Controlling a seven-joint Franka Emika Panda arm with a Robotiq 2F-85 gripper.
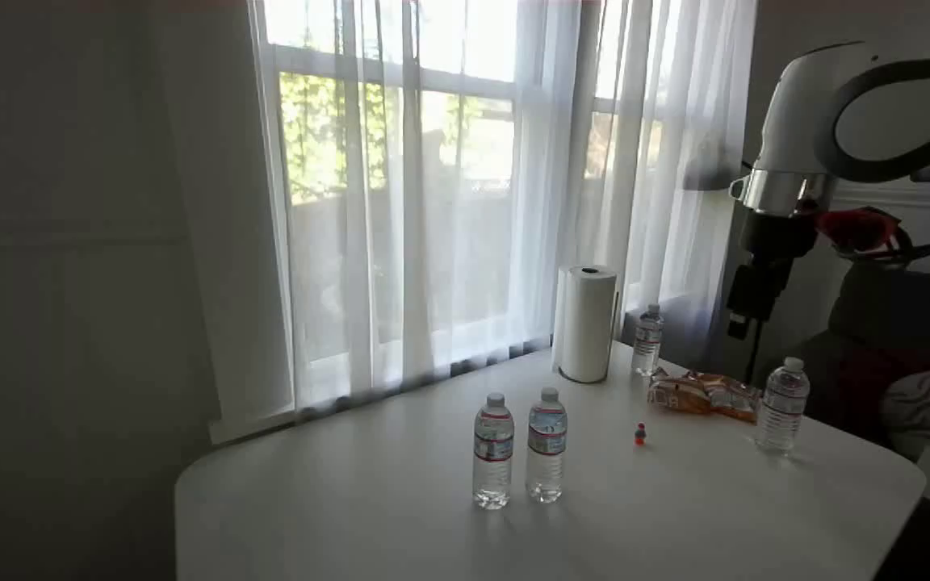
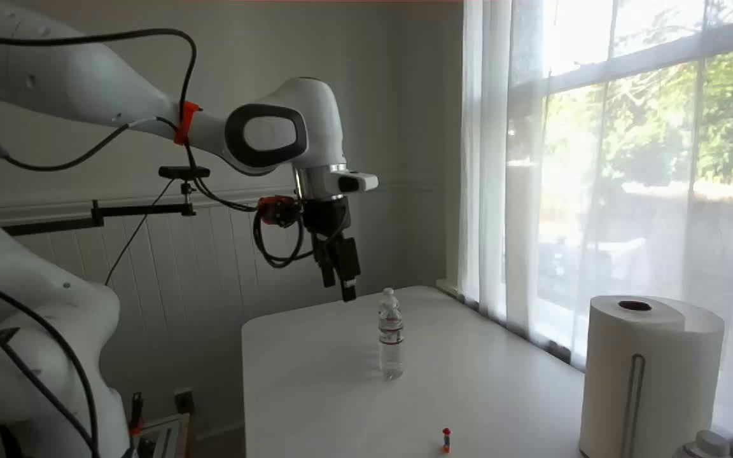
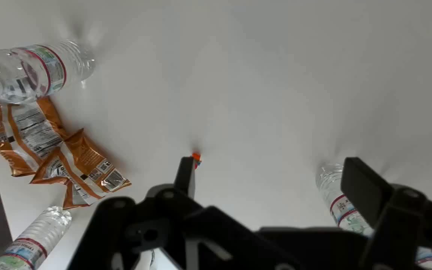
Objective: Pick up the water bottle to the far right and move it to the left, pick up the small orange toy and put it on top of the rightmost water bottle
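The small orange toy stands on the table, also in an exterior view. In the wrist view the toy is partly hidden by a fingertip. Several alike clear water bottles stand upright. The one furthest right is beside the snack bags and shows upper left in the wrist view. Two others stand close together, a left one and a right one. Another bottle is by the paper towels. My gripper is open and empty, well above the table, in both exterior views.
A white paper-towel roll stands near the window, also in an exterior view. Orange snack bags lie between the two bottles at that end, also in the wrist view. The white table borders curtains and a wall.
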